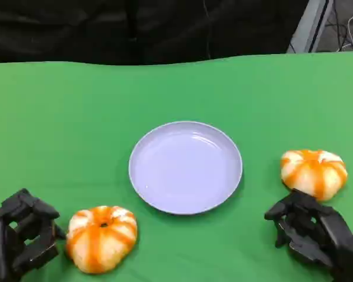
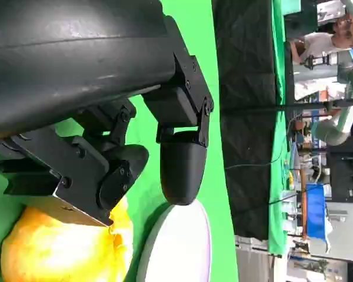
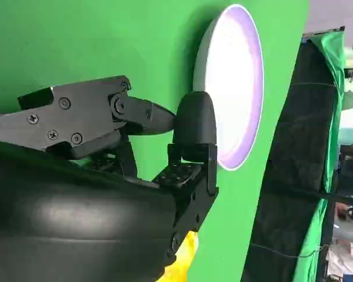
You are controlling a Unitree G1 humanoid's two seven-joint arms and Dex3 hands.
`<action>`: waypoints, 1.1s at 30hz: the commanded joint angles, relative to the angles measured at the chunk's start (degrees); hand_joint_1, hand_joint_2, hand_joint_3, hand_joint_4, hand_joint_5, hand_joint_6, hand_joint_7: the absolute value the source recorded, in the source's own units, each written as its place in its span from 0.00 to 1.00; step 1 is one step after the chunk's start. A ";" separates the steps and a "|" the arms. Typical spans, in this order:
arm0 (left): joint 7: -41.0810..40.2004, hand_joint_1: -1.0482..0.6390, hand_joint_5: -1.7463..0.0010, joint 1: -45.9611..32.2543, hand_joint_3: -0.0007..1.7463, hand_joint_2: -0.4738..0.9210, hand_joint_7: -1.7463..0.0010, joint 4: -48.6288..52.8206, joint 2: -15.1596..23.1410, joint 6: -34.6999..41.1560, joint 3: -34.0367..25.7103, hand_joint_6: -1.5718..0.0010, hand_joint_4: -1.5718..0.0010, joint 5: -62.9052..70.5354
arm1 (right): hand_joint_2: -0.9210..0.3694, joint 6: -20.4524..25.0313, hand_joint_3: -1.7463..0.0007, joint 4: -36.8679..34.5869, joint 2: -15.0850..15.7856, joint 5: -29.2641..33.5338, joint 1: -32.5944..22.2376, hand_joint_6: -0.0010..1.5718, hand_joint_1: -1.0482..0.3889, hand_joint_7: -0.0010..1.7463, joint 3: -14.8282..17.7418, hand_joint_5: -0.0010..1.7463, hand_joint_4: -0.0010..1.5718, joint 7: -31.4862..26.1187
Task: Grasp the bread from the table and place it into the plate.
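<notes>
Bread: two orange-striped buns lie on the green table (image 1: 59, 117), one (image 1: 101, 238) down-left of the lavender plate (image 1: 185, 167), the other (image 1: 313, 171) to its right. Left hand (image 1: 17, 238) and right hand (image 1: 315, 232) hold nothing, fingers apart. Best to settle fingers around a bun's sides, squeeze gently, then lift over the plate's rim.

No text, labels or numbers legible

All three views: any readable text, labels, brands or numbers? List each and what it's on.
None readable.
Plate: plain, no marking.
Both breads: orange stripes, no label.
Left hand and right hand: black, with no print that can be made out.
Background clutter past the table in the left wrist view: too small and blurred to read.
</notes>
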State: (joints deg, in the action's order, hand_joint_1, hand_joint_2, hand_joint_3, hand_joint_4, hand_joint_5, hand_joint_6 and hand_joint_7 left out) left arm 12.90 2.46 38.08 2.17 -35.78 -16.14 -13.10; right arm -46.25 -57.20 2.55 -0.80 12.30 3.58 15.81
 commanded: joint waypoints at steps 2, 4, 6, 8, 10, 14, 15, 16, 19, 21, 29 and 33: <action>0.49 0.66 0.09 -0.22 0.66 0.74 0.24 -0.16 1.10 -0.33 -0.14 0.41 0.40 -0.26 | 0.00 -0.03 0.72 -0.05 1.08 -0.15 -0.54 0.42 0.55 0.71 0.17 1.00 0.37 -0.07; 0.47 0.66 0.09 -0.15 0.66 0.74 0.24 0.07 1.15 -0.56 -0.16 0.40 0.40 -0.17 | 0.00 -0.06 0.72 -0.03 1.11 0.00 -0.56 0.42 0.55 0.71 0.12 1.00 0.36 -0.25; 0.47 0.66 0.09 -0.20 0.66 0.74 0.24 -0.05 1.08 -0.41 -0.18 0.40 0.40 -0.27 | 0.00 -0.21 0.72 -0.07 1.15 0.15 -0.57 0.42 0.55 0.71 0.08 1.00 0.37 -0.44; 0.49 0.66 0.09 -0.22 0.66 0.74 0.24 -0.13 1.04 -0.32 -0.18 0.40 0.40 -0.35 | 0.00 -0.26 0.72 -0.09 1.17 0.20 -0.58 0.42 0.55 0.71 0.06 1.00 0.37 -0.49; 0.29 0.67 0.09 -0.16 0.66 0.74 0.24 0.05 1.09 -0.38 -0.20 0.40 0.40 -0.18 | 0.00 -0.22 0.72 -0.06 1.22 0.23 -0.59 0.42 0.55 0.70 0.02 1.00 0.37 -0.48; 0.52 0.67 0.09 0.00 0.66 0.74 0.24 0.48 1.24 -0.61 -0.21 0.40 0.40 -0.15 | 0.00 -0.12 0.72 -0.07 1.26 0.19 -0.54 0.42 0.55 0.70 -0.01 1.00 0.37 -0.40; 0.93 0.67 0.10 0.06 0.65 0.75 0.25 0.62 1.30 -0.71 -0.20 0.41 0.41 -0.33 | 0.00 -0.10 0.72 -0.11 1.25 0.14 -0.49 0.42 0.55 0.71 0.02 1.00 0.38 -0.37; 2.15 0.67 0.11 -0.02 0.64 0.76 0.27 0.19 1.05 -0.04 -0.36 0.41 0.41 -1.68 | 0.00 -0.12 0.72 -0.16 1.20 -0.01 -0.46 0.42 0.55 0.71 0.06 1.00 0.38 -0.18; 5.71 0.68 0.18 -0.21 0.54 0.85 0.40 -0.73 0.51 1.72 -0.85 0.40 0.44 -5.48 | 0.00 -0.18 0.72 -0.24 1.16 -0.15 -0.42 0.42 0.56 0.71 0.08 1.00 0.38 0.09; 6.33 0.68 0.19 -0.23 0.52 0.87 0.42 -0.76 0.56 1.88 -0.88 0.40 0.44 -6.08 | 0.00 -0.19 0.72 -0.24 1.16 -0.15 -0.42 0.42 0.56 0.71 0.09 1.00 0.38 0.11; 13.02 0.56 0.51 -0.29 0.42 0.83 0.84 -1.40 -0.39 4.69 -2.32 0.37 0.49 -12.69 | 0.00 0.13 0.72 -0.30 1.03 -0.10 -0.35 0.42 0.55 0.71 0.13 1.00 0.37 -0.04; 13.41 0.41 0.87 -0.58 0.11 0.99 0.99 -1.23 0.06 4.57 -2.63 0.47 0.45 -12.10 | 0.00 -0.02 0.72 -0.50 1.08 -0.08 -0.23 0.42 0.56 0.71 0.13 1.00 0.37 0.03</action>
State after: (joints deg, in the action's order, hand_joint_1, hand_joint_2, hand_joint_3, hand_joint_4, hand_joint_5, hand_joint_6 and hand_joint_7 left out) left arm 25.70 2.46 37.20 1.36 -31.23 -18.13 -25.10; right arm -46.26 -57.23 2.58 -0.80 12.30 3.56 15.95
